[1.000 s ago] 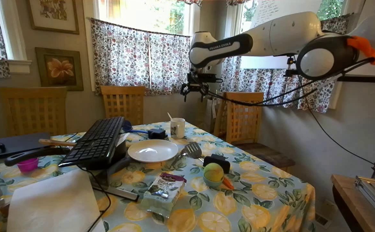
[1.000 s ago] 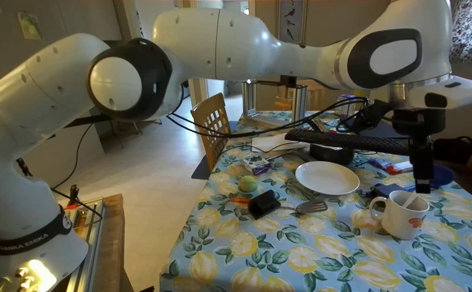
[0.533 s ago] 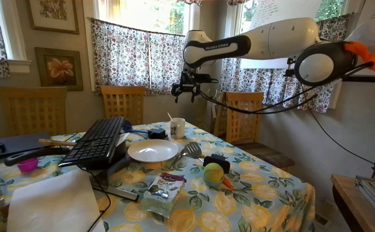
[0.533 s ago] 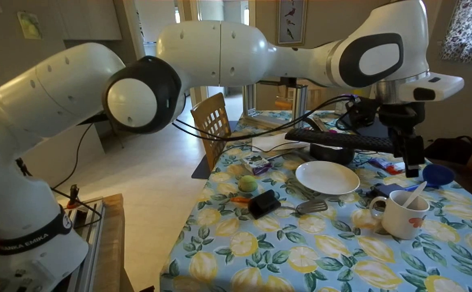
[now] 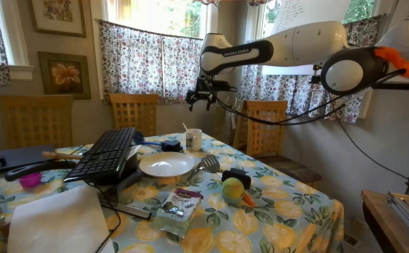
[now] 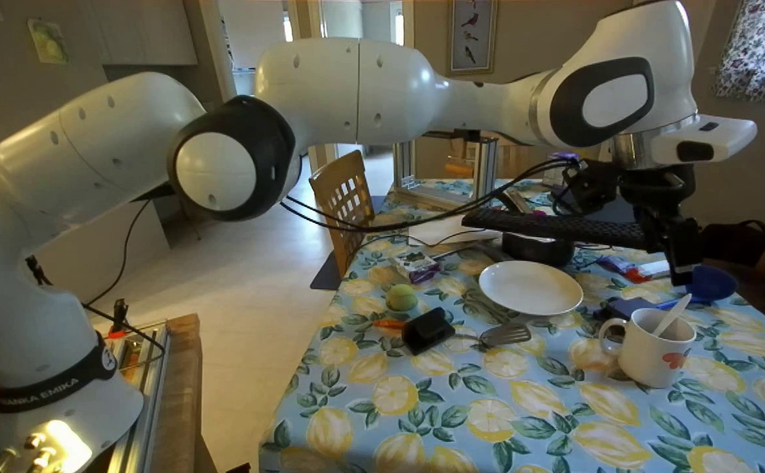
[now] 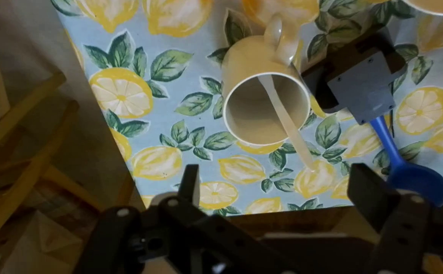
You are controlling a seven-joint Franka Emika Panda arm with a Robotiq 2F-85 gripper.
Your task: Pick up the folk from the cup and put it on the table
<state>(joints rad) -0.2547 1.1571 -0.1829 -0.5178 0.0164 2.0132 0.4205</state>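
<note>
The white cup (image 6: 647, 358) stands upright near the table's far corner; it also shows in an exterior view (image 5: 194, 140) and the wrist view (image 7: 244, 62). The fork's pale handle (image 7: 288, 121) leans out over the cup's rim, and it shows in both exterior views (image 6: 673, 315) (image 5: 185, 125). Its lower end is hidden in the cup. My gripper (image 7: 276, 184) is open and empty, fingers wide apart. It hangs above the cup and handle, touching neither, as both exterior views show (image 5: 200, 106) (image 6: 678, 272). The table (image 6: 448, 394) has a lemon-print cloth.
A blue ladle (image 7: 415, 179) and a dark box-like object (image 7: 362, 87) lie beside the cup. A white plate (image 6: 530, 287), slotted spatula (image 6: 505, 334), black keyboard (image 6: 553, 226), snack bag (image 5: 180, 211) and green ball (image 6: 401, 297) are also on the table.
My open gripper has shifted left in one exterior view and slightly up in another, so it uncovers the fork handle there. The last half second shows only a small shift. Cup and fork are unmoved.
</note>
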